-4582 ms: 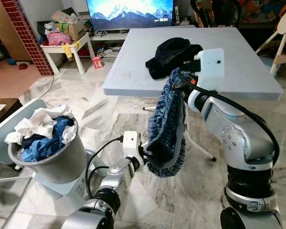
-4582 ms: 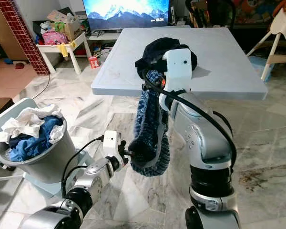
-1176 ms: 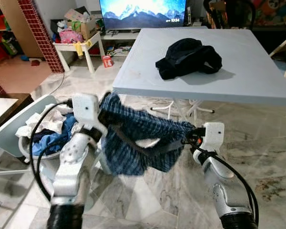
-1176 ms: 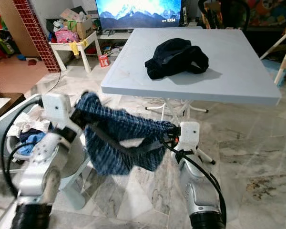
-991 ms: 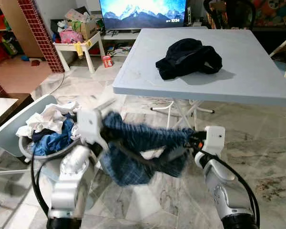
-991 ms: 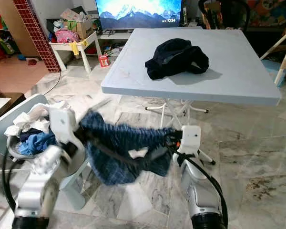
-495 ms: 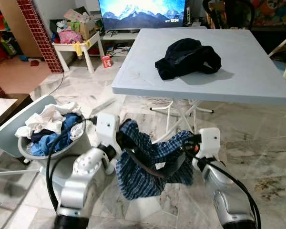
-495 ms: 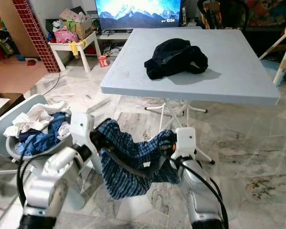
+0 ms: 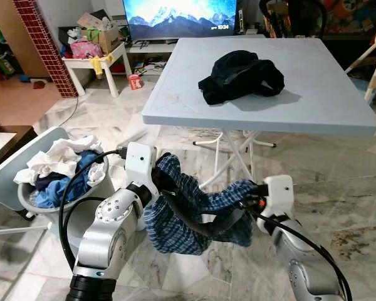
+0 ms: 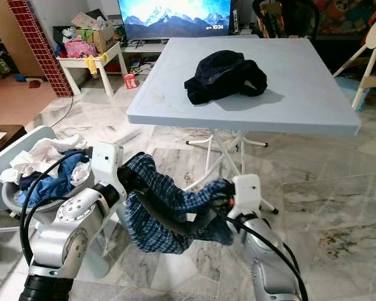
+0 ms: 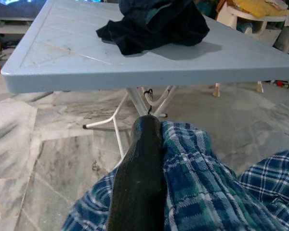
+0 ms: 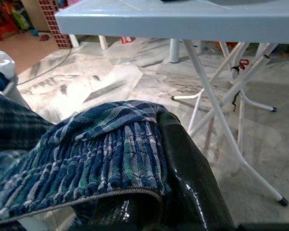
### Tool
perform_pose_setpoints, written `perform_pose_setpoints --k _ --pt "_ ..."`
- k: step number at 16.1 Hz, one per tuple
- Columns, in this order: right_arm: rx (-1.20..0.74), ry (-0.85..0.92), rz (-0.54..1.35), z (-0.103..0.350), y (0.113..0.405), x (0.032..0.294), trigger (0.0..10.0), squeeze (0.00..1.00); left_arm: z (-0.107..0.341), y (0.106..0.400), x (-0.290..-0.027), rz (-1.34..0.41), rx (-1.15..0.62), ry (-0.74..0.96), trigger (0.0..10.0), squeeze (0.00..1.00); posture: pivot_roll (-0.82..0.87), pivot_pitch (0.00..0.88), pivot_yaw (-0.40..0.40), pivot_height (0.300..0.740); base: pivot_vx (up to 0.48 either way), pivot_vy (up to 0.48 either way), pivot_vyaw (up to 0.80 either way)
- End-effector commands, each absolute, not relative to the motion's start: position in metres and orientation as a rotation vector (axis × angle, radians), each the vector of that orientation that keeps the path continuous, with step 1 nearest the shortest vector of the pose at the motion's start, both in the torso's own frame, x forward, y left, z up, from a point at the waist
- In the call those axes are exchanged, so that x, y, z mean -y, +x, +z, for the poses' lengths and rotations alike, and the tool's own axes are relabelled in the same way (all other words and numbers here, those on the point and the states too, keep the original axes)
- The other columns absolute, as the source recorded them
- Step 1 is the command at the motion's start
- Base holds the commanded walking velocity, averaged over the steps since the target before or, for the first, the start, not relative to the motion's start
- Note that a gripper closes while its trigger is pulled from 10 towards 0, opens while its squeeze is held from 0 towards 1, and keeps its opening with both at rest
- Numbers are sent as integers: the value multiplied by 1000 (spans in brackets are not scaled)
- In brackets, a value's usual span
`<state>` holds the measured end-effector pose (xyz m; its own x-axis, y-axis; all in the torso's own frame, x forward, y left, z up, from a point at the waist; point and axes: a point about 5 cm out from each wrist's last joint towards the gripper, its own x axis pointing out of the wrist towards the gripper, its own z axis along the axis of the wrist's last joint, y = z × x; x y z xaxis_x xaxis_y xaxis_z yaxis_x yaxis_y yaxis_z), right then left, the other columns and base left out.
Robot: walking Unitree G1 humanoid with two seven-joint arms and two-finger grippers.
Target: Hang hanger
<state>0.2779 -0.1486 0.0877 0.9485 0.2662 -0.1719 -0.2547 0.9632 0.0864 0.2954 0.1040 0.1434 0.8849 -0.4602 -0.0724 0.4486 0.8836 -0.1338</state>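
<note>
A blue plaid garment [image 9: 188, 210] is stretched in the air between the left gripper [image 9: 161, 182] and the right gripper [image 9: 250, 195], each clamped on one end of it, below the front edge of the grey table [image 9: 338, 94]. A dark garment [image 9: 241, 75] lies on the table, a laundry basket [image 9: 56, 172] beside the left arm.

One plaid garment [image 9: 194, 210], one dark garment [image 9: 241, 75] (tabletop); one laundry basket [image 9: 31, 207]

Blue-and-green plaid garment [image 9: 188, 210], black clothing [image 9: 241, 75] on pale grey-blue table [image 9: 326, 106].
</note>
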Motion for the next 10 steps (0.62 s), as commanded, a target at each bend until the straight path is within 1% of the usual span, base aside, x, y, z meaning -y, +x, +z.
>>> perform_pose_setpoints --k 1,2,4,7,8,9,10 --pt "-174 63 263 91 278 147 10000 1000 151 296 -104 -475 -80 -110 0 0 -116 28 62 740 0 0 0" --pt "-169 68 224 89 278 150 10000 1000 151 295 -104 -477 -82 -111 0 0 -116 28 62 740 0 0 0" --pt "-166 43 207 87 277 152 10000 1000 153 297 -104 -477 -81 -114 0 0 -114 26 65 740 0 0 0" --pt "-184 52 306 89 274 143 10000 1000 160 305 -109 -410 -53 -109 0 0 -118 25 69 740 0 0 0" --pt "-199 11 387 88 271 137 10000 1000 165 310 -115 -348 -24 -112 0 0 -121 25 71 740 0 0 0" --pt "-188 -14 430 89 269 133 10000 1000 167 313 -119 -311 -11 -115 0 0 -121 25 71 740 0 0 0" --pt "-174 -6 429 92 271 134 10000 1000 162 315 -120 -308 -34 -111 0 0 -121 22 74 740 0 0 0"
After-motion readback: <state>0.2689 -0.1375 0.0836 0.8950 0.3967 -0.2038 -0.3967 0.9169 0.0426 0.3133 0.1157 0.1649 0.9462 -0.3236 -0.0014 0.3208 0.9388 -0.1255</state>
